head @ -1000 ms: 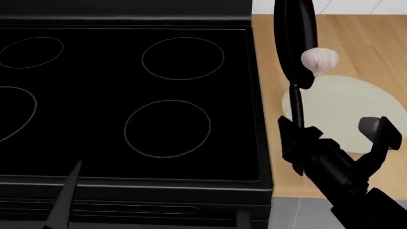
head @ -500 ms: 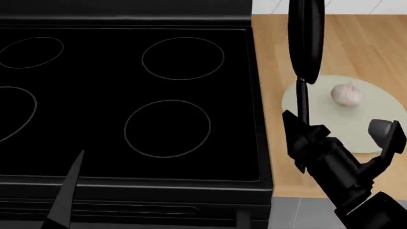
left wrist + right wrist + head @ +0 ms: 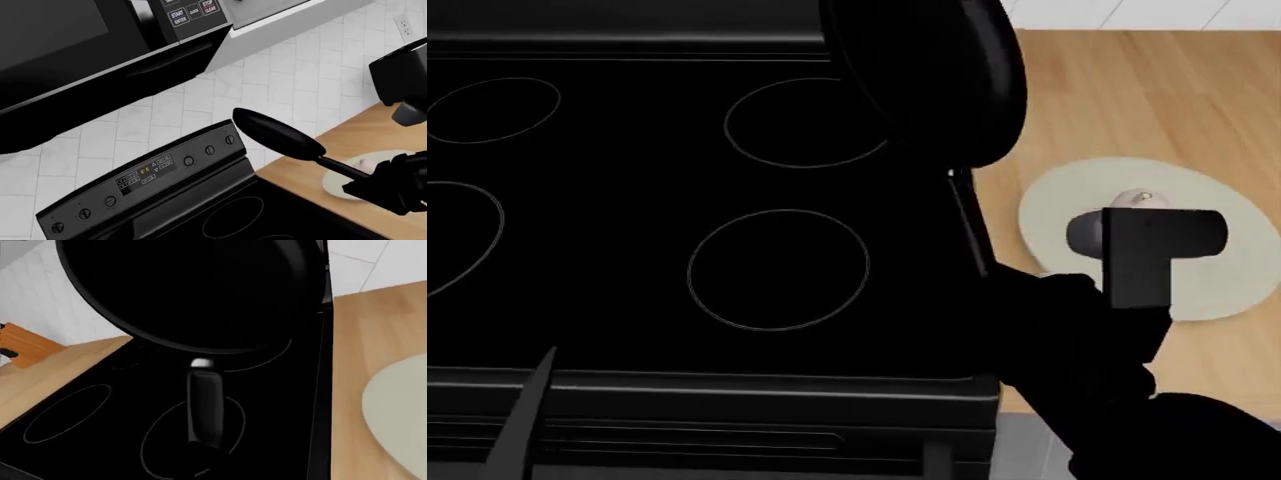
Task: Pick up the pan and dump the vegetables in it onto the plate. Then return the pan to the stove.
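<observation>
In the left wrist view, the pan (image 3: pixel 275 134) hung in mid-air at the centre of the frame, above the stove's (image 3: pixel 220 220) back edge, its long handle running down to the lower right into the right gripper (image 3: pixel 393 182). The plate (image 3: pixel 363 172) showed at the right edge on the wooden counter (image 3: pixel 320 150), with the garlic bulb (image 3: pixel 368 162) just visible on it. The left gripper itself was not in this picture.

In the head view, the pan (image 3: pixel 928 80) sat at top centre over the stove's (image 3: pixel 627 250) right rear burner ring, empty. The right gripper (image 3: pixel 1054 310), at lower right, was clamped on the handle end; the bulb (image 3: pixel 1134 200) peeked out behind it on the plate (image 3: pixel 1068 220). A dark sliver at lower left was probably the left gripper (image 3: pixel 521 420); its opening could not be read.

In the right wrist view, the pan (image 3: pixel 187 290) filled the upper frame, handle (image 3: pixel 205 410) below, plate (image 3: pixel 400 410) at the right edge.

The pan looked rigid and front-heavy, so a grip far out on the handle would likely let it droop or twist; it should be lowered level.
</observation>
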